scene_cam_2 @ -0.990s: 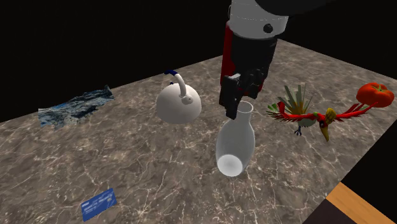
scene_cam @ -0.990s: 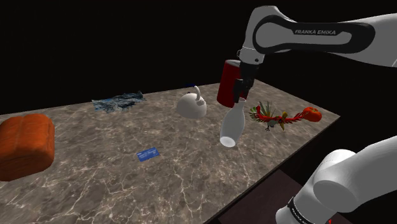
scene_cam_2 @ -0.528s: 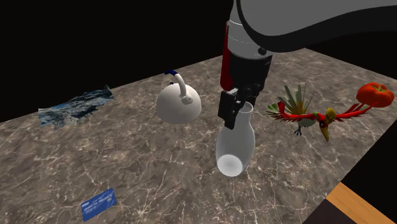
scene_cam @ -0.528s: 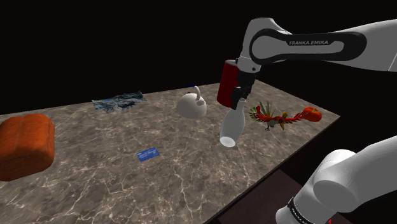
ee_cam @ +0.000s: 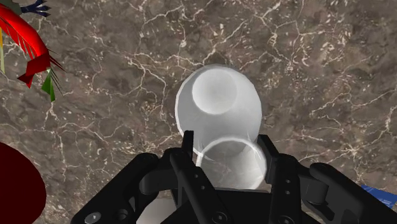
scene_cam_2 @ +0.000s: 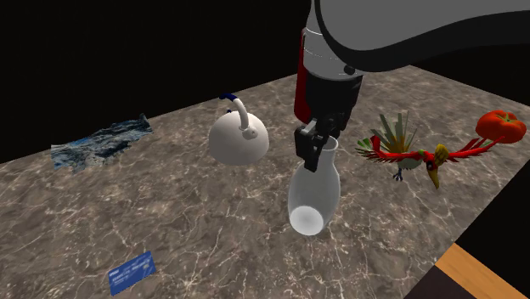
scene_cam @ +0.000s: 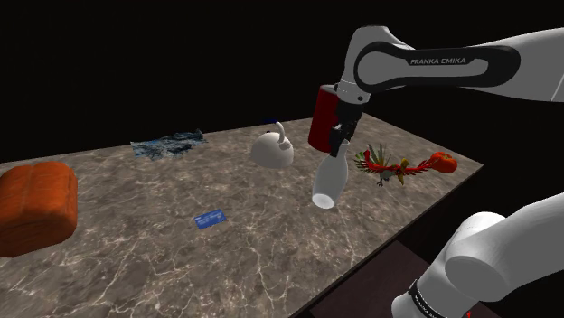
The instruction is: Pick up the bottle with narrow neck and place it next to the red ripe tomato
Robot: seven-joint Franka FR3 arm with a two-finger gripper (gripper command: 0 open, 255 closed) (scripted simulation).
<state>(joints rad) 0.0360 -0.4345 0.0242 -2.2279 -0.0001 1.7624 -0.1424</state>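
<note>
A white bottle [scene_cam: 329, 180] with a narrow neck stands neck-up on the marble table [scene_cam: 145, 253], near its middle. My black gripper [scene_cam: 338, 144] comes down from above and is shut on the bottle's neck. In the wrist view the two fingers [ee_cam: 188, 145] press on either side of the neck's rim, with the bottle [ee_cam: 218, 107] widening below them. The second exterior view has the gripper [scene_cam_2: 312, 146] clasping the top of the bottle [scene_cam_2: 312, 191]. The red tomato [scene_cam: 443, 163] lies at the table's far right corner, beyond a toy bird; the tomato [scene_cam_2: 501, 126] is apart from the bottle.
A red and green toy bird [scene_cam_2: 408, 153] lies between bottle and tomato. A white kettle [scene_cam_2: 239, 136] stands at the bottle's left. A dark red can [scene_cam: 321, 117] stands behind the gripper. A blue card [scene_cam: 209, 218], an orange lump [scene_cam: 34, 206] and a blue wrapper [scene_cam: 167, 144] lie further left.
The hand came down a little over the bottle's neck, and the fingers, apart before, have closed on the neck. The bottle has not moved.
</note>
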